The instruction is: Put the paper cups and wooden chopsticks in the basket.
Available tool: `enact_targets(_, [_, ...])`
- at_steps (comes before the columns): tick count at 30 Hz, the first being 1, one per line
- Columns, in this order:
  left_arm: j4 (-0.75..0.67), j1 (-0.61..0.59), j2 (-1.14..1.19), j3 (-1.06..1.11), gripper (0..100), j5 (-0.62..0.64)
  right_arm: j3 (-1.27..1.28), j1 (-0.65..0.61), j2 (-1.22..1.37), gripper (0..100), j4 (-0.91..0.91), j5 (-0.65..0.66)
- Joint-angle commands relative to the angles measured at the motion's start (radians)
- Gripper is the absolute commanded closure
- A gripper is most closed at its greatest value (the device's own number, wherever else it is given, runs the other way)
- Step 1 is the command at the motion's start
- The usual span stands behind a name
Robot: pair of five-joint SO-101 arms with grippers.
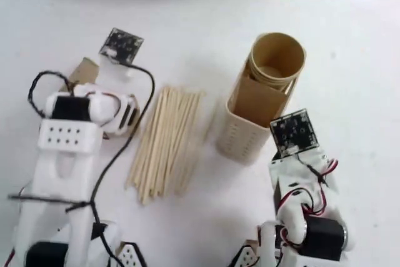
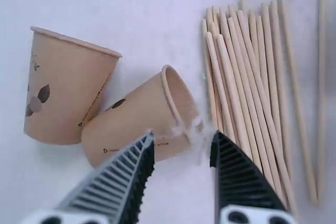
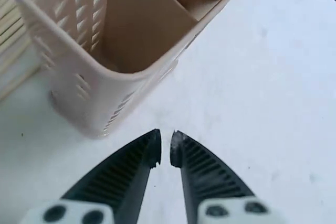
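Note:
Two paper cups lie on the white table: one cup [image 2: 68,87] farther off, and a second cup [image 2: 139,121] on its side against it. My left gripper [image 2: 181,140] is open, its fingertips on either side of the second cup's rim. One cup [image 1: 84,70] peeks out beside the left arm in the high view. A pile of wooden chopsticks [image 1: 165,142] [image 2: 252,87] lies next to the cups. The beige basket [image 1: 244,129] [image 3: 89,61] holds several stacked cups [image 1: 277,57]. My right gripper [image 3: 164,148] is shut on nothing, just in front of the basket's corner.
A single chopstick [image 2: 321,77] lies apart from the pile. Bare white table [image 1: 350,60] stretches to the right of the basket and along the far side. The left arm's black cable [image 1: 134,136] runs past the chopsticks.

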Motion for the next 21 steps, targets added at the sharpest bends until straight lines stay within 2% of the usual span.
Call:
enact_targets(1, [-0.054, 0.008, 0.097, -0.104, 81, -0.002, 0.023, 0.002, -0.019, 95.0, 0.004, 0.031])
enact_targets(10, [-0.112, 0.015, 0.268, -0.114, 81, -0.051, 0.068, -0.002, -0.021, 95.2, -0.005, 0.052])
enact_targets(21, [-0.15, -0.131, 0.326, -0.12, 82, -0.14, 0.068, -0.002, -0.021, 95.3, -0.005, 0.051])
